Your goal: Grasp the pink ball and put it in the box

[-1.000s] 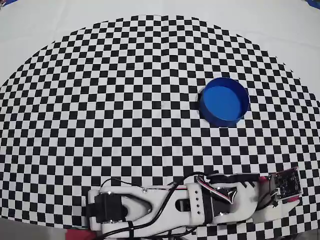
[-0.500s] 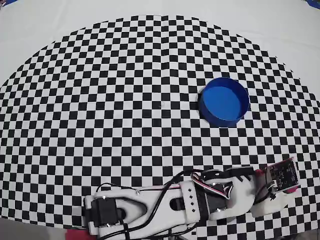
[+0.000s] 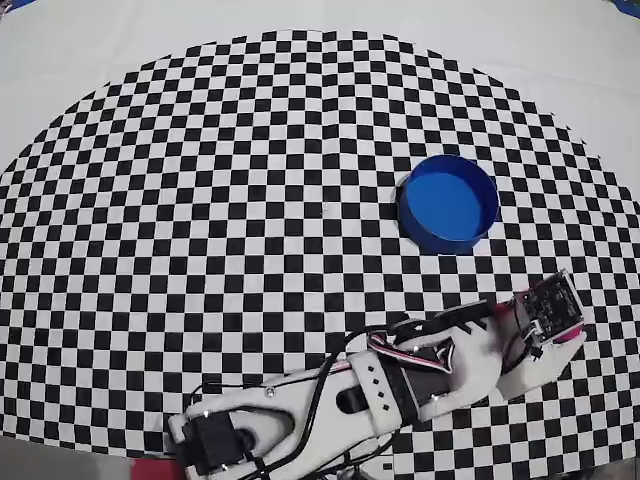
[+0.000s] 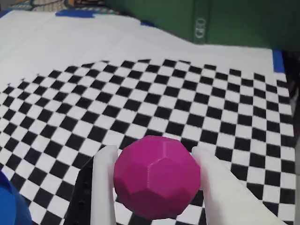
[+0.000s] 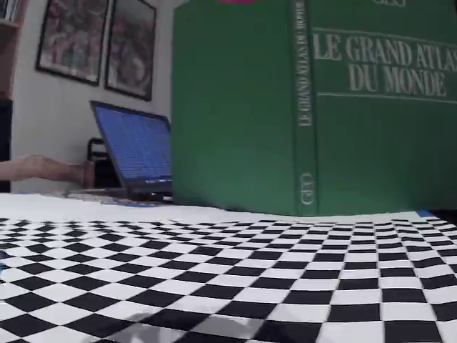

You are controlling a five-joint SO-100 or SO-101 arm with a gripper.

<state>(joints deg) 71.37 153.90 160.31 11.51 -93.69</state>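
Observation:
The pink ball [image 4: 157, 177], a faceted magenta sphere, sits between my gripper's [image 4: 154, 152] two white fingers [image 4: 104, 183] in the wrist view, and both fingers press its sides. In the overhead view the gripper [image 3: 556, 332] is at the lower right of the checkered mat, and only a pink sliver of the ball [image 3: 567, 338] shows beneath the wrist camera board. The blue box [image 3: 448, 203], a round shallow tub, stands empty up and to the left of the gripper, apart from it. Its edge shows at the wrist view's bottom left corner [image 4: 6, 202].
The white arm [image 3: 330, 400] lies along the bottom of the overhead view. A black-and-white checkered mat [image 3: 250, 200] covers the table. A big green atlas [image 5: 300, 107] stands upright at the mat's far edge, with a laptop [image 5: 136, 150] beside it.

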